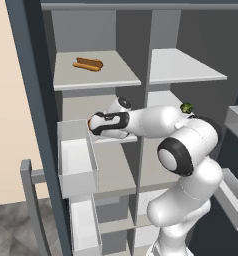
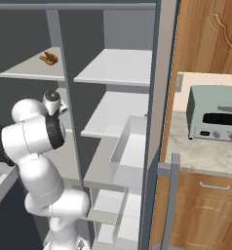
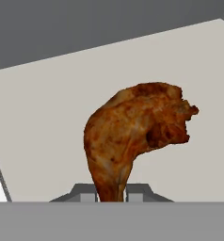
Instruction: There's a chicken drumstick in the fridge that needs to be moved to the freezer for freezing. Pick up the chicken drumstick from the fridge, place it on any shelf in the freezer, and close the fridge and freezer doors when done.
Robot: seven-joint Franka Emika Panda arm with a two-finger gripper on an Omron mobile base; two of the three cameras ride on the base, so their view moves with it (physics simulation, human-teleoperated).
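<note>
Chicken drumstick (image 3: 137, 132) clamped by its narrow end between the two fingertips of the gripper (image 3: 111, 193), jaws closed tight on the bone end, meaty part pointing away over a light grey shelf (image 3: 48, 117). Bare shelf surface all around the drumstick; shelf's far edge meeting a dark grey back wall (image 3: 85, 23) along the top. Whether the meat touches the shelf or hangs just above it: cannot tell.

From the left base view: arm (image 1: 156, 122) stretched leftward into the left-hand compartment, the freezer (image 1: 98, 135), hand at the front edge of a middle shelf, just beside the translucent door bin (image 1: 76, 160) on the open left door (image 1: 31, 100). Hot dog in a bun (image 1: 88, 64) lying near the middle of the shelf above, well apart from the hand. Small green broccoli head at the front edge of a middle shelf in the right-hand compartment, the fridge (image 1: 186, 70), just behind the arm's elbow. Fridge's top shelf bare. Grey floor tiles low left.

From the right base view: both compartments open, right door (image 2: 157, 122) standing edge-on with a white bin (image 2: 130, 151) and a grey bar handle (image 2: 171, 195). Wide bare shelves in the fridge. Beyond the door, wooden cabinets (image 2: 205, 39) and a pale green toaster oven (image 2: 215, 112) on a stone counter (image 2: 201, 151).
</note>
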